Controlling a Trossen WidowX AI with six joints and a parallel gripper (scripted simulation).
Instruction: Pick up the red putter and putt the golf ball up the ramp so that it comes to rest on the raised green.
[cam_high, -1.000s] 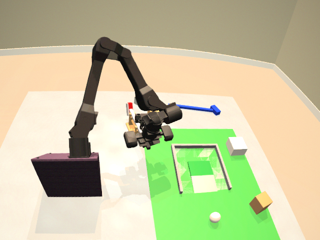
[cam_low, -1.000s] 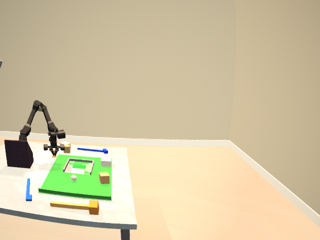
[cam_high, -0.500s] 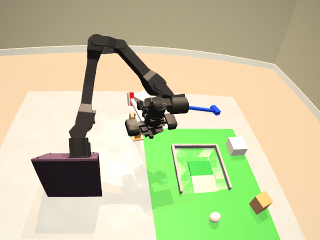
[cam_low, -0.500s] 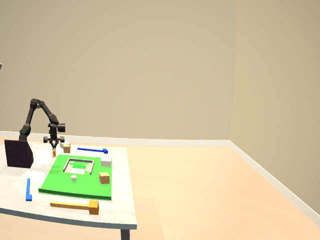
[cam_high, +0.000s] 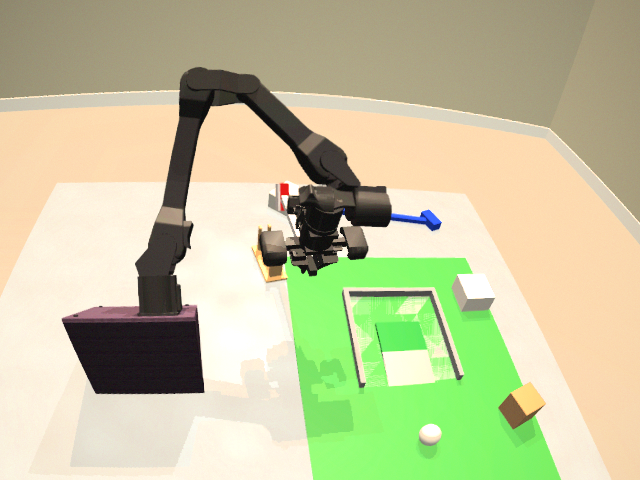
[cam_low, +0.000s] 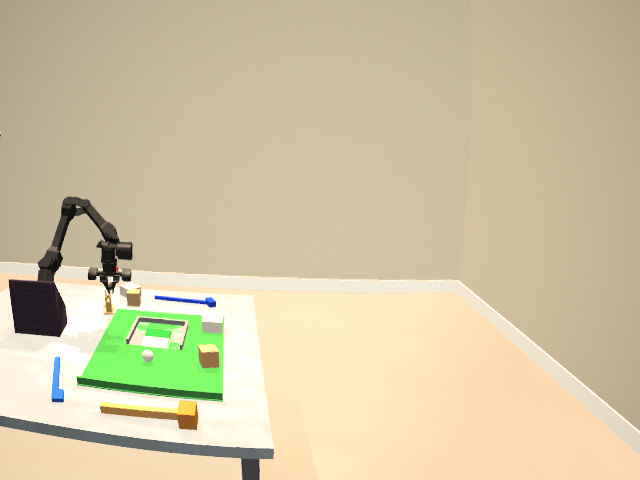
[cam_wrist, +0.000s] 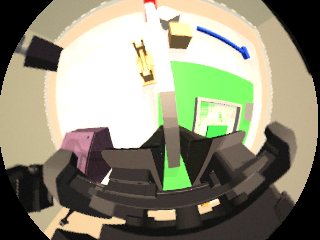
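My gripper (cam_high: 312, 266) (cam_low: 109, 290) (cam_wrist: 168, 126) is shut on the pale shaft of the red putter (cam_high: 283, 189) (cam_wrist: 170, 117). The putter's red end shows at the top of the wrist view. It is held above the wooden stand (cam_high: 276, 271) (cam_low: 108, 308) (cam_wrist: 145, 65), with the shaft apart from it in the wrist view. The white golf ball (cam_high: 430, 434) (cam_low: 147, 355) rests on the green mat (cam_high: 330, 434) (cam_low: 116, 366), in front of the pale ramp (cam_high: 408, 367) (cam_low: 155, 342). The raised green (cam_high: 400, 335) (cam_low: 158, 333) (cam_wrist: 217, 131) lies behind the ramp, inside a three-sided grey wall (cam_high: 390, 291).
A blue putter (cam_high: 408, 218) (cam_low: 180, 299) lies at the back. A white block (cam_high: 473, 292) (cam_low: 212, 324) and an orange block (cam_high: 522, 405) (cam_low: 208, 356) stand on the mat's right side. A tan block (cam_low: 133, 297) (cam_wrist: 180, 35) stands near the stand. Another blue club (cam_low: 55, 379) and an orange mallet (cam_low: 139, 411) lie at the front.
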